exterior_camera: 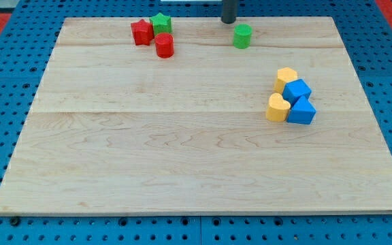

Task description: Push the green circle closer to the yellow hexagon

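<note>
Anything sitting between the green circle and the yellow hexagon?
No. In the camera view only bare board separates the green circle from the yellow hexagon. My tip is just up-left of the circle.

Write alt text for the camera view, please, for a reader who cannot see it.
My tip sits just up-left of the green circle near the wooden board's top edge. The yellow hexagon lies lower right, clustered with a second yellow block and two blue blocks. A red star, green star and red cylinder sit top left.
</note>
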You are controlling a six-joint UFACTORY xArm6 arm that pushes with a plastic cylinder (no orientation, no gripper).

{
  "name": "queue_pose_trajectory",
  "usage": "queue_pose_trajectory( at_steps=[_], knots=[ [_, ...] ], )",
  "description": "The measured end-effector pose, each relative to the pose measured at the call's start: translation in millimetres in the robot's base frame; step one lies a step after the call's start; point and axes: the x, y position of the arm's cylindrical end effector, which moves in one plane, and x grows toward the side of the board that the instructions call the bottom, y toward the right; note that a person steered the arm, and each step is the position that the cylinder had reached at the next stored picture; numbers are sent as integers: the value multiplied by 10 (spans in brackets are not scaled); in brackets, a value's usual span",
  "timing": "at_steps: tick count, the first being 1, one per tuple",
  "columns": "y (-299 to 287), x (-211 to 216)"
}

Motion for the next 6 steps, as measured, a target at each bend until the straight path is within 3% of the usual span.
queue_pose_trajectory(
  at_steps=[2, 3, 6],
  knots=[
    [541, 947],
    [533, 661],
    [482, 1179]
  ],
)
